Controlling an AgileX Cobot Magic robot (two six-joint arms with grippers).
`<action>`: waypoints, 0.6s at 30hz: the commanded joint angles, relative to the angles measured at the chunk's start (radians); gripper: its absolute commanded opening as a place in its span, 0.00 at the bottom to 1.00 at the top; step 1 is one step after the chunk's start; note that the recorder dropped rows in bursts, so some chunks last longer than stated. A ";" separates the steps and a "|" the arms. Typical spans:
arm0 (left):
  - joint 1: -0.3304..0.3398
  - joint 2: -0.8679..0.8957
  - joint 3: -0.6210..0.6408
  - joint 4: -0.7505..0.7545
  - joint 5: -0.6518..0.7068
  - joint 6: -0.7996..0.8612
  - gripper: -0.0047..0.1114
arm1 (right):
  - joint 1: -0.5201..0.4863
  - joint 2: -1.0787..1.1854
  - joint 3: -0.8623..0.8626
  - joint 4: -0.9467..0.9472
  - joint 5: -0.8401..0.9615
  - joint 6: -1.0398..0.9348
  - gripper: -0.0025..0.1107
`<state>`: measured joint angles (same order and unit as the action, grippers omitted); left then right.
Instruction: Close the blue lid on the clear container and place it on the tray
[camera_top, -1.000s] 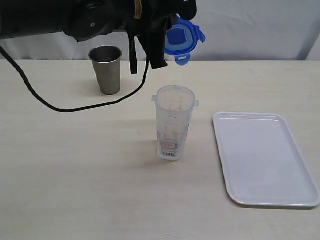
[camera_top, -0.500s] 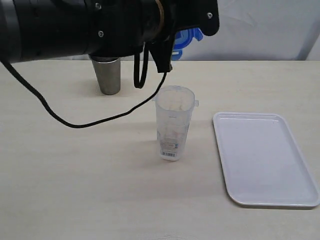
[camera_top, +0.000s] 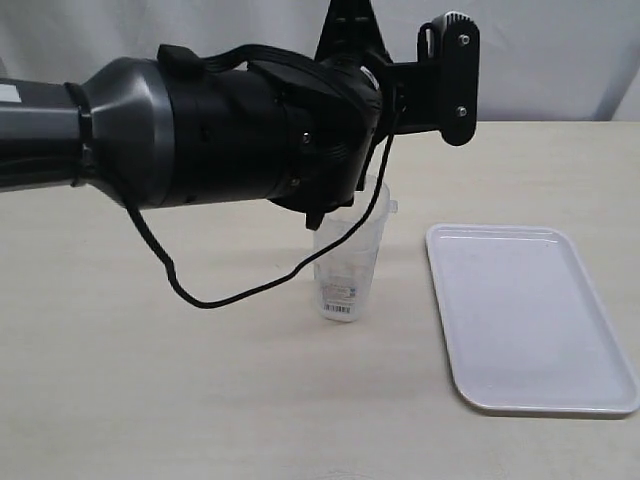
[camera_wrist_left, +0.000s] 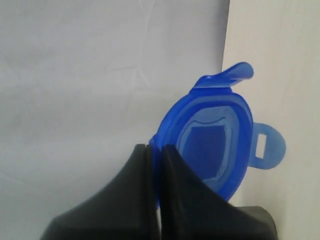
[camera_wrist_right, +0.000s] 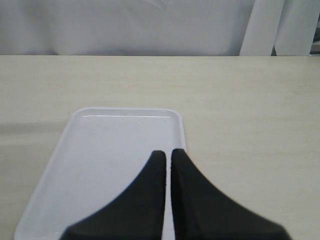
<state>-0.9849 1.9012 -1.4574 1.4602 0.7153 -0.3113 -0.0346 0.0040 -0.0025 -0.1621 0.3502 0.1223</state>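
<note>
- Left gripper (camera_wrist_left: 154, 149): fingers pinched on the rim of the blue lid (camera_wrist_left: 212, 142). The lid is held on edge and sticks out past the fingertips, with its flap tabs splayed outward.
- Left arm (camera_top: 230, 130) fills the middle of the exterior view and hides the lid and the gripper there.
- Clear container (camera_top: 346, 275) stands upright on the table (camera_top: 150, 400), its mouth covered by the arm and its barcode label (camera_top: 341, 308) low on the side. I cannot tell how the lid sits relative to its rim.
- Tray (camera_top: 530, 320) lies flat near the container, to its right, not touching it.
- Right gripper (camera_wrist_right: 165, 154): fingers together, holding nothing, short of the tray.
- Black cable (camera_top: 250, 290) droops from the arm, down in front of the container.
</note>
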 joint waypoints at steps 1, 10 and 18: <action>-0.010 -0.005 0.006 -0.017 0.013 -0.025 0.04 | 0.002 -0.004 0.003 0.001 0.000 -0.003 0.06; -0.030 -0.005 0.095 0.058 0.027 -0.103 0.04 | 0.002 -0.004 0.003 0.001 -0.002 -0.003 0.06; -0.030 -0.005 0.102 0.076 0.018 -0.137 0.04 | 0.002 -0.004 0.003 0.001 -0.002 -0.003 0.06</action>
<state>-1.0118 1.9012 -1.3595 1.5228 0.7320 -0.4218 -0.0346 0.0040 -0.0025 -0.1621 0.3502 0.1223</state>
